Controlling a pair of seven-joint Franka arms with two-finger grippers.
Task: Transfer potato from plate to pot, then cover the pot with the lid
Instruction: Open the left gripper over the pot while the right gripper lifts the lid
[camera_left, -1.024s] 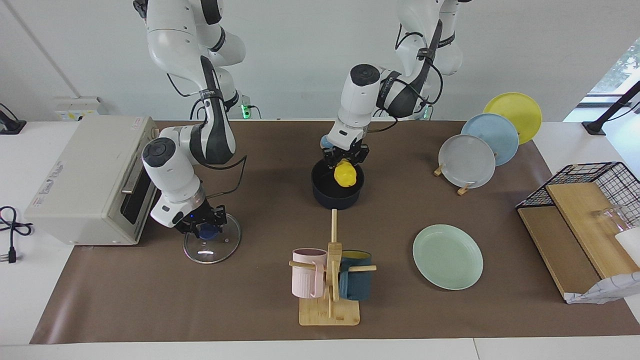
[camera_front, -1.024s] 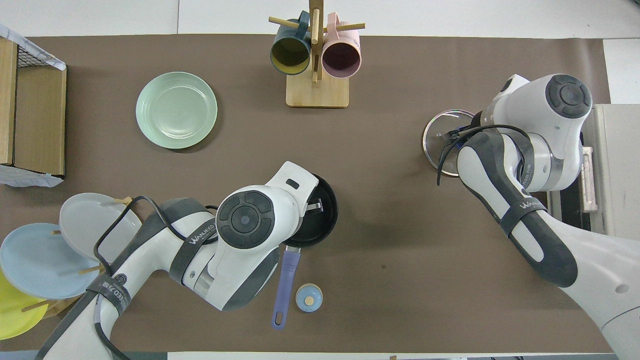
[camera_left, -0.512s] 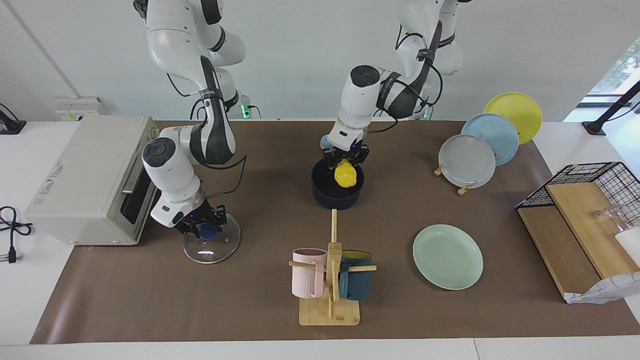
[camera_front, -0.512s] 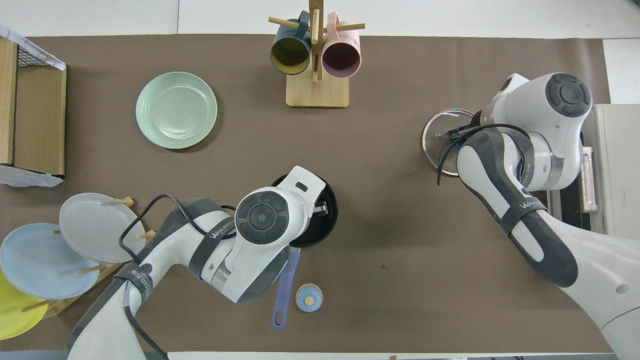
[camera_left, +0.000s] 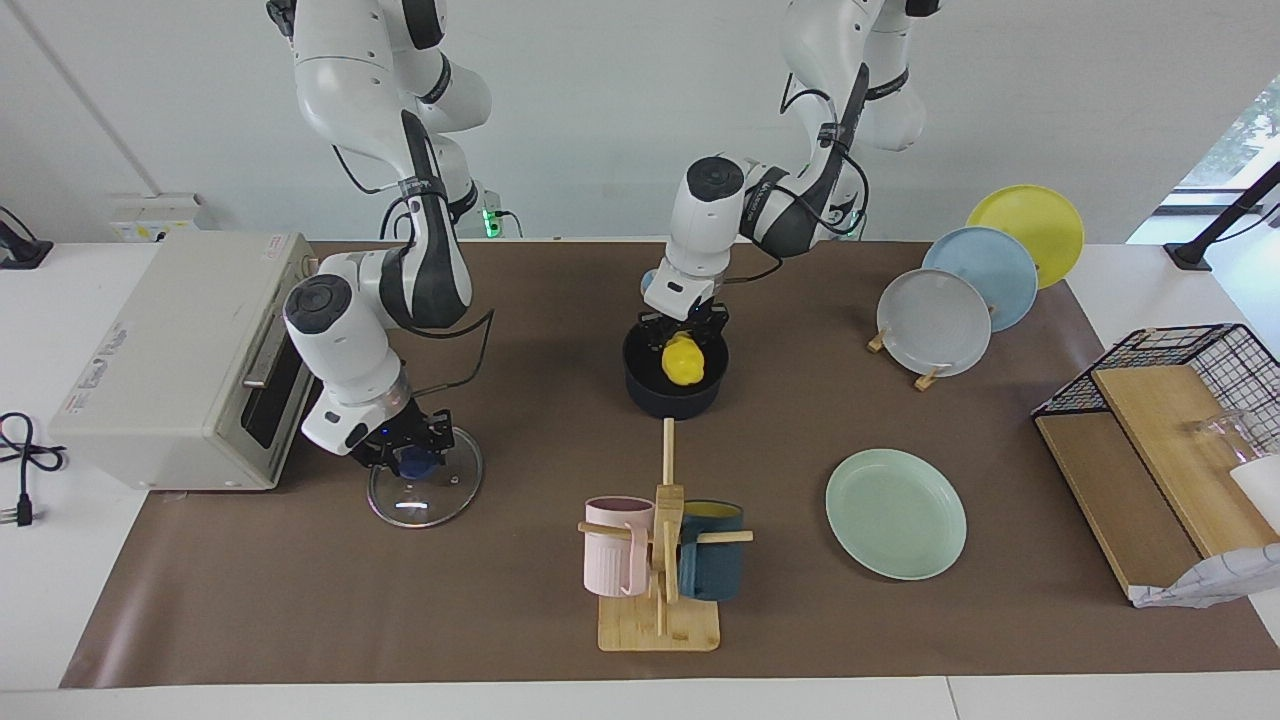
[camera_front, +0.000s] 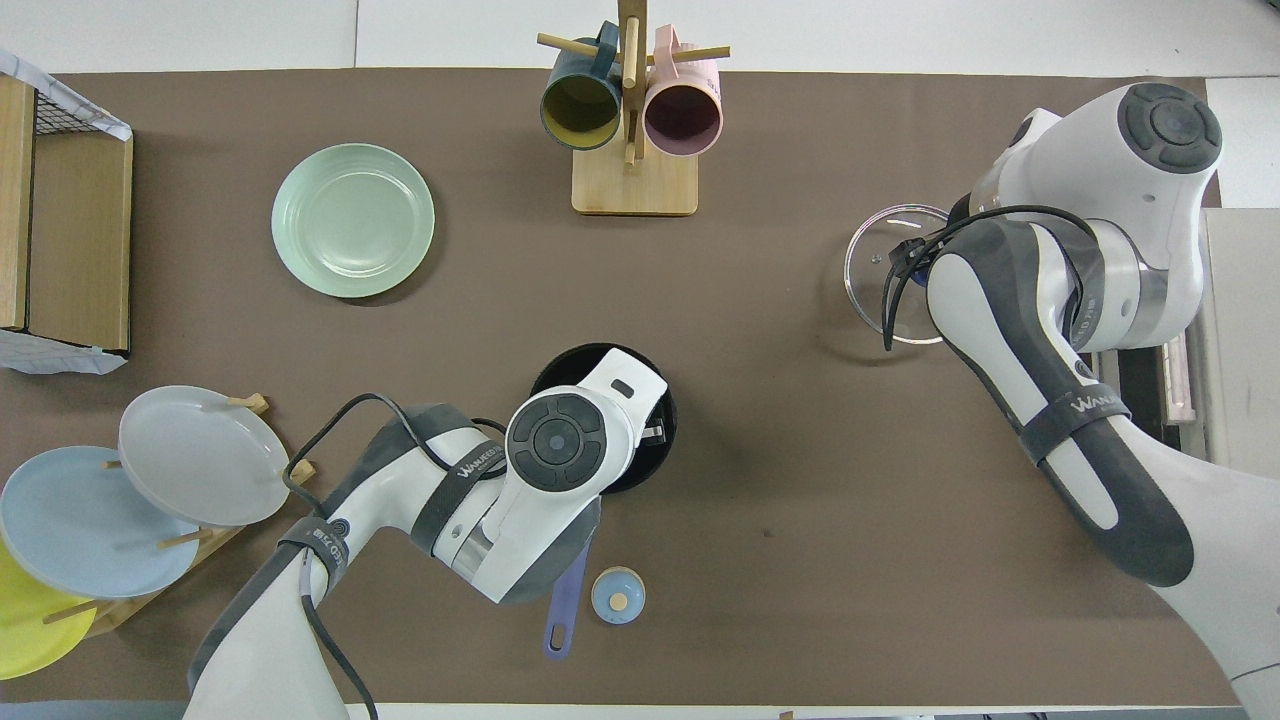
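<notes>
A lumpy, bright yellow potato (camera_left: 684, 361) hung clamped in the left gripper (camera_left: 686, 334), partly sunk into the mouth of the dark navy pot (camera_left: 672, 392); the pot's blue handle (camera_front: 563, 606) pointed toward the robots. The right gripper (camera_left: 412, 450), fingers closed on the blue knob, held the clear glass lid (camera_left: 425, 492) beside a toaster oven (camera_left: 178, 357). The mint-green plate (camera_left: 895, 513) lay bare. Two mugs (camera_left: 618, 545) hung on a stand; three plates (camera_left: 933, 320) stood racked.

overhead, the left arm hides the potato (camera_left: 683, 362) and perhaps half the pot (camera_front: 560, 366).
</notes>
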